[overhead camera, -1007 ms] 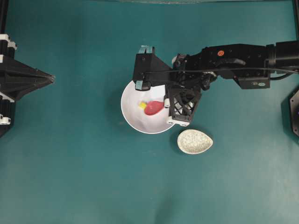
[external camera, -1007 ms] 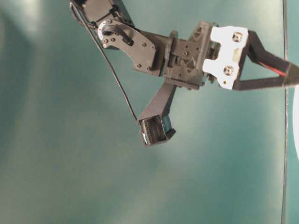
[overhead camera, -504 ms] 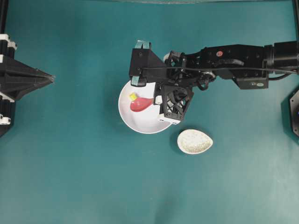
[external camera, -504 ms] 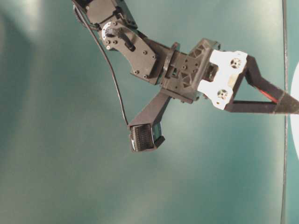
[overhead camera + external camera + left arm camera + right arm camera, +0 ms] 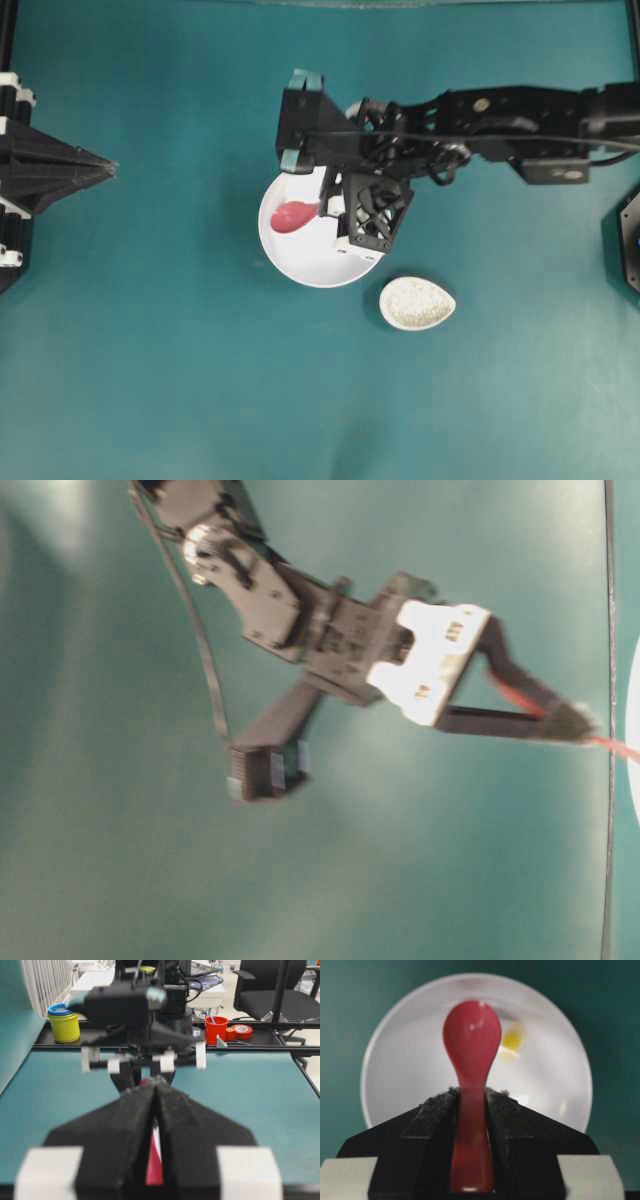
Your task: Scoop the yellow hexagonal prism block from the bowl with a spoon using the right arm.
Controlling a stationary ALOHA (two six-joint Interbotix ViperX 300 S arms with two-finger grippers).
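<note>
- The right gripper point(image 5: 471, 1105) is clenched on the handle of the red-pink soup spoon point(image 5: 472, 1040), whose head hangs over the white bowl point(image 5: 410, 1060).
- The yellow hexagonal prism block point(image 5: 511, 1042) lies blurred in the bowl, just right of the spoon's head, not in it.
- A speckled beige spoon rest point(image 5: 416, 303) sits on the green tabletop point(image 5: 180, 380) near the bowl.
- The left gripper point(image 5: 156, 1091) has its fingers pressed together, holding nothing.
- Legible writing: "Scottie" on a box at the back.

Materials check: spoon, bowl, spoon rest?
Spoon: glossy red, probably plastic or glazed ceramic; sharp highlights on the head.
Bowl: smooth plain white, likely ceramic or melamine; soft sheen.
Spoon rest: speckled beige glaze, looks ceramic.
</note>
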